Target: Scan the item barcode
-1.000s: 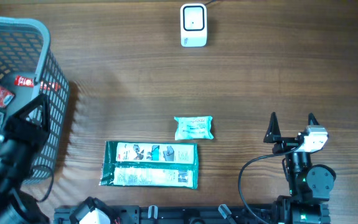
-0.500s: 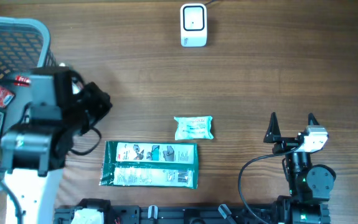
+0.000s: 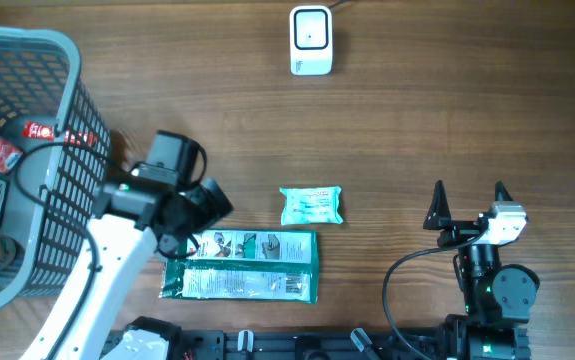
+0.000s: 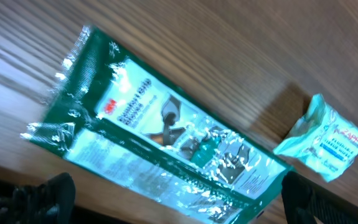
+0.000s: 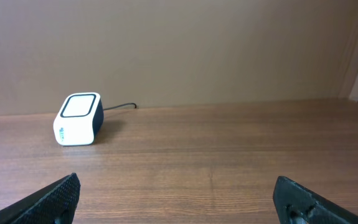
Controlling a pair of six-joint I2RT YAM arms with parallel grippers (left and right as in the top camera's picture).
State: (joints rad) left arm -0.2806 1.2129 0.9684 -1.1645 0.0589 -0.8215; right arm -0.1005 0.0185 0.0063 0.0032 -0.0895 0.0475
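A long green-and-clear plastic pack (image 3: 242, 265) lies flat near the table's front edge; it fills the left wrist view (image 4: 166, 143). A small teal packet (image 3: 312, 205) lies just behind its right end and shows at the right of the left wrist view (image 4: 325, 140). The white barcode scanner (image 3: 310, 40) stands at the back centre, also seen by the right wrist camera (image 5: 79, 118). My left gripper (image 4: 179, 208) hovers open over the green pack's left part (image 3: 182, 240), holding nothing. My right gripper (image 3: 467, 198) rests open and empty at the front right (image 5: 179, 205).
A grey plastic basket (image 3: 62, 60) with several items inside stands at the left edge, close behind my left arm. The scanner's cable runs off the back of the table. Bare wood lies between the packet and the scanner.
My left arm has swung out from over the basket, rightward and forward, to above the green pack's left end, and its jaws now stand open. The right arm has not moved.
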